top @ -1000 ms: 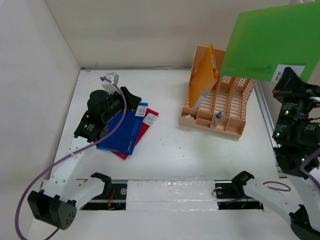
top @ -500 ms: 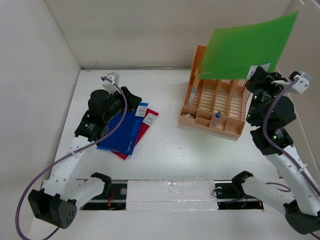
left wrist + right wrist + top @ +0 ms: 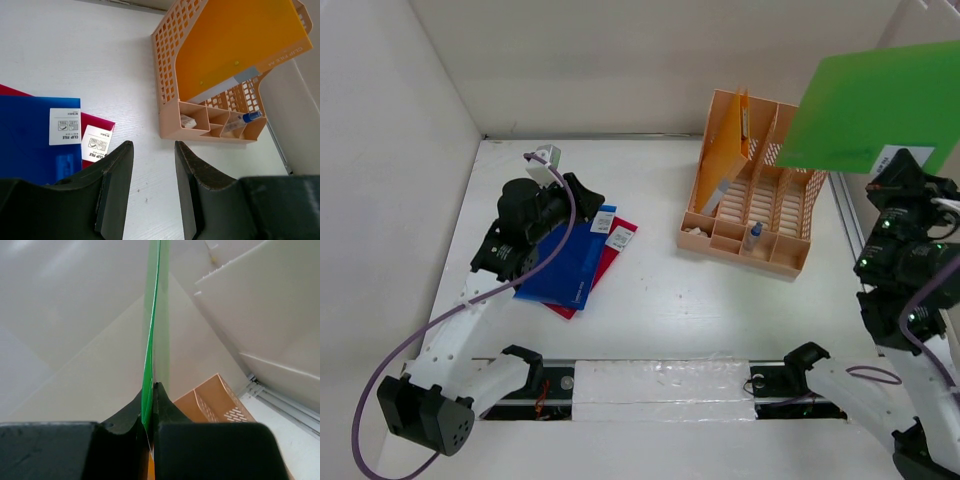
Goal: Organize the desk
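Observation:
My right gripper (image 3: 895, 165) is shut on a green clip file (image 3: 875, 105) and holds it high, right of the peach file rack (image 3: 755, 215); in the right wrist view the file (image 3: 154, 315) stands edge-on between the fingers. An orange file (image 3: 728, 150) stands in the rack's left slot and shows in the left wrist view (image 3: 230, 45). A blue file (image 3: 565, 262) lies on a red file (image 3: 610, 255) on the white desk (image 3: 660, 300), at left. My left gripper (image 3: 578, 195) is open and empty, hovering over the blue file's far edge (image 3: 37, 135).
The rack's front compartments hold a small blue-capped bottle (image 3: 756, 236) and an eraser-like piece (image 3: 188, 120). White wall panels (image 3: 380, 150) edge the desk on left, back and right. A metal rail (image 3: 660, 385) runs along the near edge.
My right arm swung the green file from over the rack out to the right. The orange file in the rack shows again. The left arm has not moved.

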`<action>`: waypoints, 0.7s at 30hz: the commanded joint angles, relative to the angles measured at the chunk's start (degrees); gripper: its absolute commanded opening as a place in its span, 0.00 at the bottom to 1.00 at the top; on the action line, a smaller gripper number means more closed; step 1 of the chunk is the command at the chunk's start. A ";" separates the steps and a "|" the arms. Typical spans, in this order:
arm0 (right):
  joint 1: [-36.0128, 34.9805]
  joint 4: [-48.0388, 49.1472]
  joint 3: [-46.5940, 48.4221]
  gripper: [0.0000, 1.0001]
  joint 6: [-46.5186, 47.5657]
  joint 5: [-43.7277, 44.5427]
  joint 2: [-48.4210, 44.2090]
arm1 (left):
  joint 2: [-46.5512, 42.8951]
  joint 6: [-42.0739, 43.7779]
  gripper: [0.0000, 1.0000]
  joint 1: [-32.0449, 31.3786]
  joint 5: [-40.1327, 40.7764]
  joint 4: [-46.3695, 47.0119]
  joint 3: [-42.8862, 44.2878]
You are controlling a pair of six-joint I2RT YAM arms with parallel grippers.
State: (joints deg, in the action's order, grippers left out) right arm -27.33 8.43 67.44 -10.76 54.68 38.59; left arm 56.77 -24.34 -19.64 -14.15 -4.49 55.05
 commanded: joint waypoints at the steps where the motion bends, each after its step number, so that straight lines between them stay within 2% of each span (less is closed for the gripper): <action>1: 0.09 -2.34 0.59 0.00 0.22 -2.29 7.71 | -0.61 -0.18 0.35 0.21 -1.05 3.09 0.33; 6: 0.61 -2.80 -0.82 0.00 0.92 -13.18 12.12 | -1.31 0.08 0.34 0.21 -0.53 2.65 0.41; 18: 1.23 -8.25 -1.52 0.00 -1.62 -16.97 18.36 | -0.96 0.26 0.34 0.21 -0.34 2.38 0.41; 21: 1.23 -12.81 -0.47 0.00 -2.85 -16.18 20.30 | -0.88 0.26 0.34 0.21 0.26 2.65 0.41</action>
State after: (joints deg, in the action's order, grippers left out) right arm -26.52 -3.84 65.58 -11.27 39.88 58.04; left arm 56.62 -24.32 -19.64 -13.91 -4.45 55.05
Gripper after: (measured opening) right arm 0.063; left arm 0.345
